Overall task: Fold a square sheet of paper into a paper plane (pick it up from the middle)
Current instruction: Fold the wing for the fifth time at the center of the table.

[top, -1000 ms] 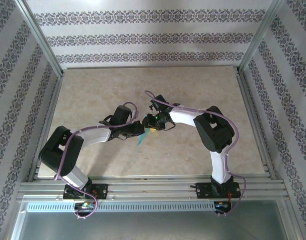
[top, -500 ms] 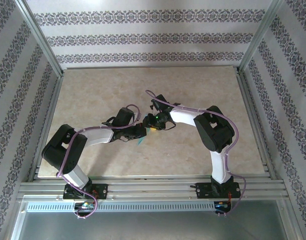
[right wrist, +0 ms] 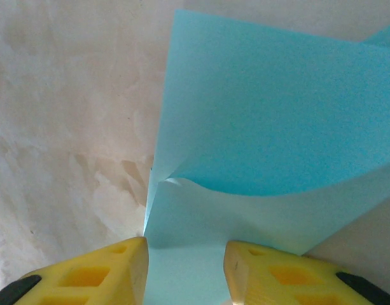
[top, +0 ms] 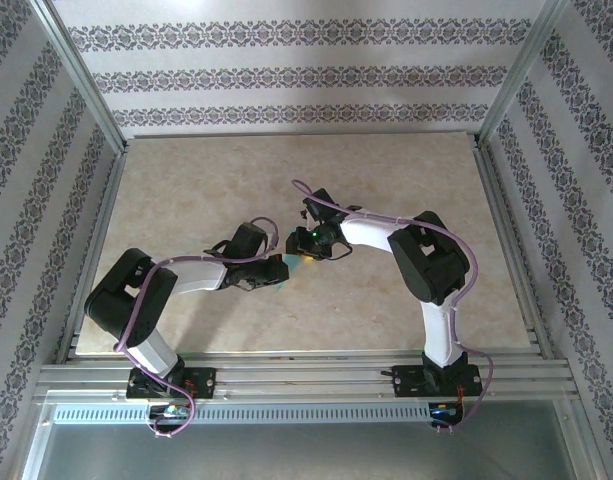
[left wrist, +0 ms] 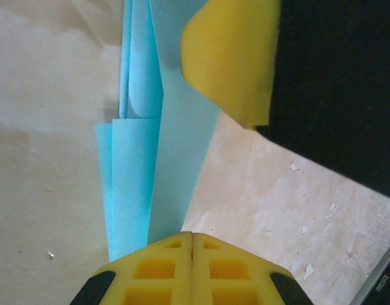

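Mid-tabletop: I see the folded paper lying between both arms. Left tool pressed together, tips at one end of the paper. Right tool spread, straddling the other end.

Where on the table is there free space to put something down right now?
The far strip of the table by the back wall is bare, and so is the right side by the rail. The middle is crowded: left hand and right hand meet over the folded paper.
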